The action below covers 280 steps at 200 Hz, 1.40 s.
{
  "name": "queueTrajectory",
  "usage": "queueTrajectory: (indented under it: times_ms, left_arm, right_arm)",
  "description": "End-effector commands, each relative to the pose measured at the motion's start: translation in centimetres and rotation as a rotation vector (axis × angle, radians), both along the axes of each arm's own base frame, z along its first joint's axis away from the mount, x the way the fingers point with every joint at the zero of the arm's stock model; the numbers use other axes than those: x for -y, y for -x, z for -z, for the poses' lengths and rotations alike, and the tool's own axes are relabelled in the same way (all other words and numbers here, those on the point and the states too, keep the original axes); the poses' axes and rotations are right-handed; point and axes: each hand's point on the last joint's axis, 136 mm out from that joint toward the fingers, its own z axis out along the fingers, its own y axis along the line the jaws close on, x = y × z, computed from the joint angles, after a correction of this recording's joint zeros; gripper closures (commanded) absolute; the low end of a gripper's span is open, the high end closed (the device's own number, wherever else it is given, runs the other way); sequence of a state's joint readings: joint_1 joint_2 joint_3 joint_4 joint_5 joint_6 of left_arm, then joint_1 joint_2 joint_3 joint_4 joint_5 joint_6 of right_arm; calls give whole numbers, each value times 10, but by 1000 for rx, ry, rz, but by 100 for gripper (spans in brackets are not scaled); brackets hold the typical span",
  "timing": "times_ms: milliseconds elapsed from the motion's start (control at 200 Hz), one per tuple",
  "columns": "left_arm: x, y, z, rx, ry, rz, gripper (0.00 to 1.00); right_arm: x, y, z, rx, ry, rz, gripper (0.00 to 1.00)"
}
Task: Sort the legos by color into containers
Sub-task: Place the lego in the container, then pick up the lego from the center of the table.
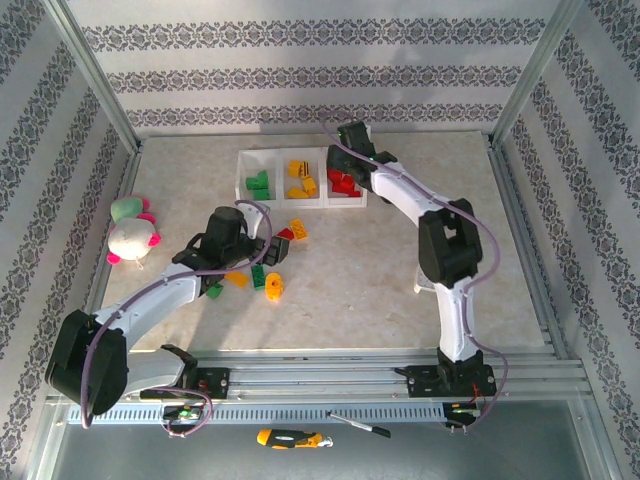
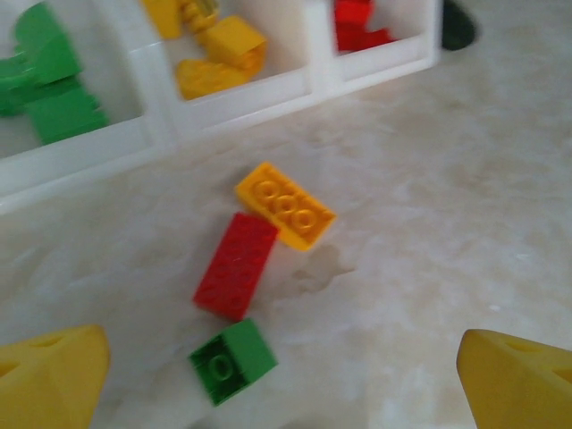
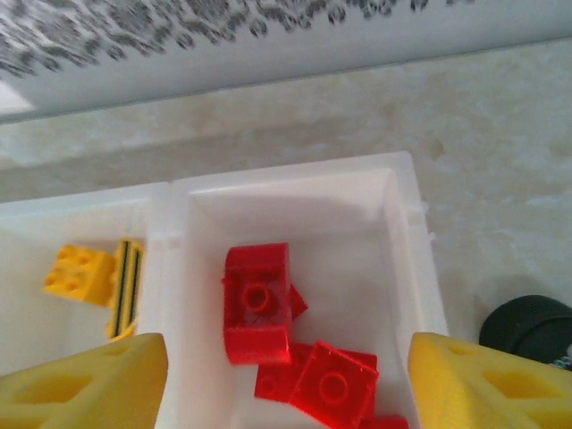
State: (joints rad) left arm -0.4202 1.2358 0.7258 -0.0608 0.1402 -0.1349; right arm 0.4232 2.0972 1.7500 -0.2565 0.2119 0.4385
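Right gripper (image 3: 286, 389), jaws apart, hangs over the tray (image 3: 402, 232) with its red legos (image 3: 256, 304). Next I'd lower my left gripper (image 2: 286, 384), jaws wide, onto the mid-frame red lego (image 2: 237, 265).

Left gripper (image 2: 281, 391) with jaws wide apart; right gripper (image 3: 286, 380) likewise, arm outstretched

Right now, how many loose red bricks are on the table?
1: the red brick lies between a yellow brick and a green brick; the left arm may hide more.
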Motion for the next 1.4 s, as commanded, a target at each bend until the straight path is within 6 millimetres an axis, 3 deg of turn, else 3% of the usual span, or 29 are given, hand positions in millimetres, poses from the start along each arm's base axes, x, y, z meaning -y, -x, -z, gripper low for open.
queueTrajectory:
  times_ms: [0, 255, 405, 515, 695, 1059, 1394]
  left_arm:
    - [-30, 7, 17, -139, -114, -177, 1]
    - [-41, 28, 29, -331, -67, -355, 1]
    - [-30, 48, 41, -421, -107, -349, 1]
    - [-19, 60, 49, -437, -112, -353, 1]
    - [0, 78, 67, -490, -93, -364, 0]
    - [15, 119, 100, -648, -110, -445, 14]
    - [30, 105, 123, -684, -186, -410, 24]
  right_arm:
    - [-10, 22, -52, 124, -64, -71, 26]
    - [-19, 97, -42, 116, -40, -200, 21]
    - [-16, 136, -25, 88, 9, -269, 21]
    - [-5, 153, -14, 62, 22, -271, 20]
    - [6, 164, -8, 43, 20, -263, 20]
    - [16, 162, -2, 17, -2, -255, 20]
    - [17, 164, 1, 4, -30, -236, 20]
